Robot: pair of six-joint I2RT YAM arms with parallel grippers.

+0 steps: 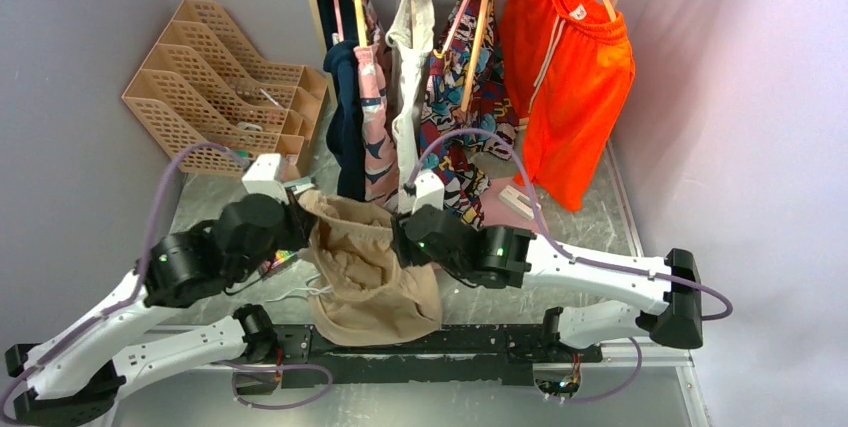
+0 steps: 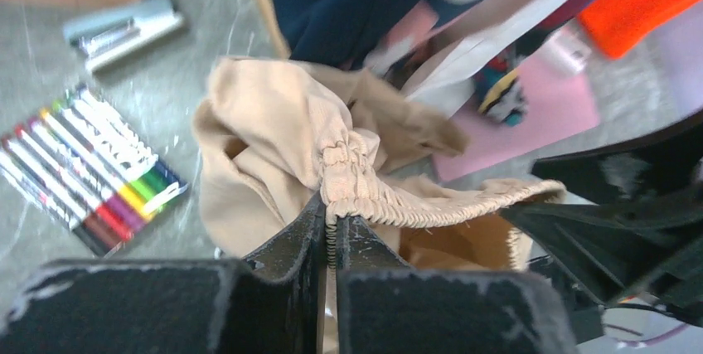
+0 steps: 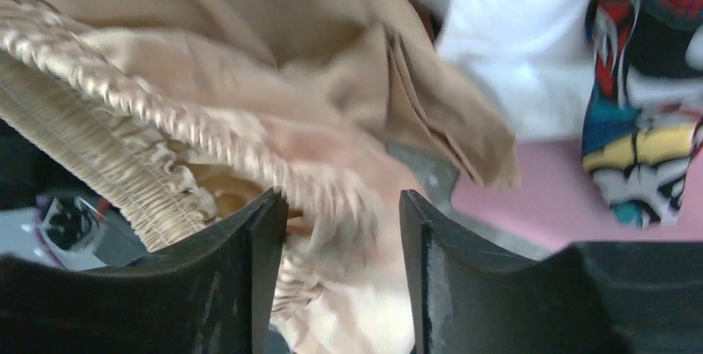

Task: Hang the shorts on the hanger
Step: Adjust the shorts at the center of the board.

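The arms (image 1: 590,267) hide part of the beige shorts (image 1: 365,272) at the table's (image 1: 600,217) near middle, where the left gripper (image 2: 330,234) clamps their waistband (image 2: 398,205) and the right gripper (image 3: 341,230) gapes around blurred fabric.

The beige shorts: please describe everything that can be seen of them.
The shorts are beige, of thin-looking fabric, crumpled and bunched, with a gathered elastic waistband. They are not on any hanger. The left fingers are shut on the waistband, pinching it. The right fingers stand apart with the fabric passing between them.
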